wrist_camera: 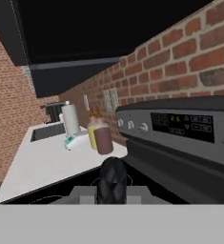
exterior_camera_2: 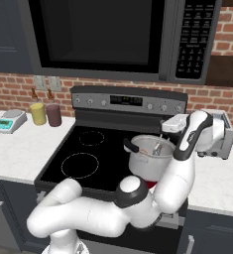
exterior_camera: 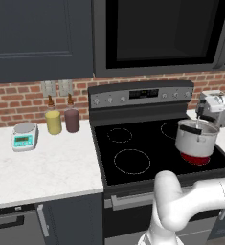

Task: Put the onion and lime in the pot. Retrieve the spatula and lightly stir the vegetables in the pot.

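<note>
On the white counter (exterior_camera: 47, 167): kitchen scale (exterior_camera: 25, 136), yellow bottle (exterior_camera: 53, 120) beside maroon bottle (exterior_camera: 72, 118), against brick wall (exterior_camera: 18, 101). Black stove (exterior_camera: 133, 148) alongside, microwave (exterior_camera_2: 113, 37) above, silver toaster (exterior_camera_2: 221, 133) at right.

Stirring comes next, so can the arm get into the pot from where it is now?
Probably yes. The pincer hangs shut just above the pot, which has no lid, and the spatula seems to slant from it down into the pot.

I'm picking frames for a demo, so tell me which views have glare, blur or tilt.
Left base view: soft, even light, sheen on the pot. Right base view: similar, no hard shadows on the stove. Hand view: tilted slightly, the gripper blurred up close.
</note>
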